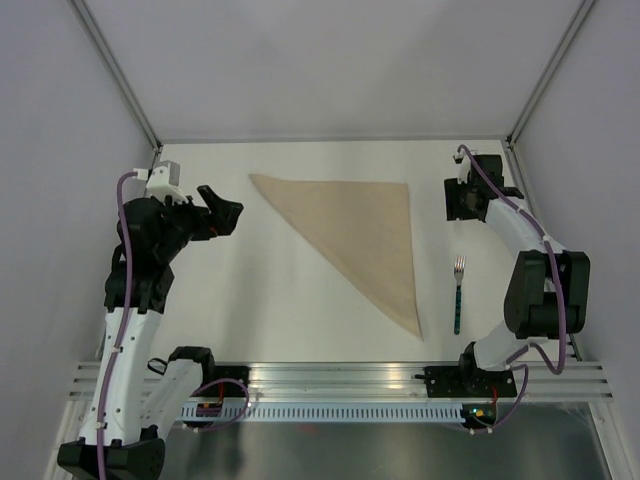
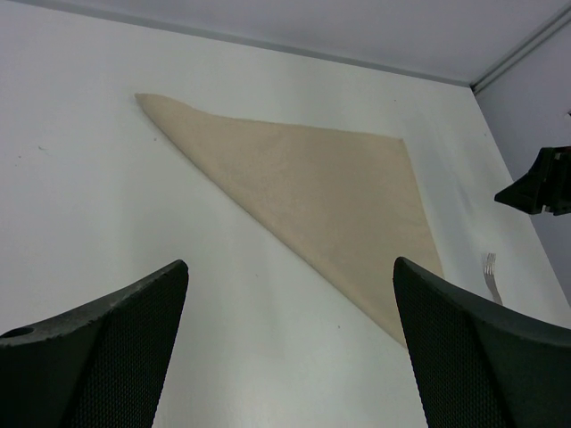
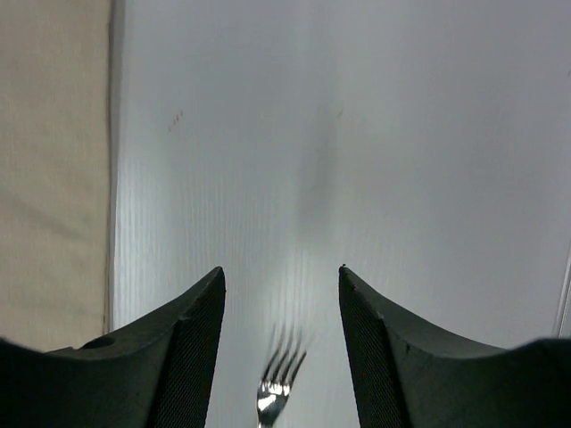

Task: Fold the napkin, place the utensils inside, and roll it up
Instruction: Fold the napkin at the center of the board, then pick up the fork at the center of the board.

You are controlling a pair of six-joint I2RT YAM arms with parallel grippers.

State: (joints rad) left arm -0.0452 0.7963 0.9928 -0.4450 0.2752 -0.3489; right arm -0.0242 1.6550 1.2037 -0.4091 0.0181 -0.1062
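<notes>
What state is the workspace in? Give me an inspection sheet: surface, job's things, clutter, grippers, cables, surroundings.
Surface: white table, flat and evenly lit.
Job's things: napkin folded into a triangle, lying flat; fork on the table to its right, apart from it, tines pointing away from the arm bases.
Clutter: nothing seen.
Grippers: left gripper open, empty, left of the napkin; right gripper open, empty, on the far side of the fork.
Cables: purple cables run along both arms, clear of napkin and fork.
Surroundings: plain pale walls on three sides; metal rail at the near edge.
</notes>
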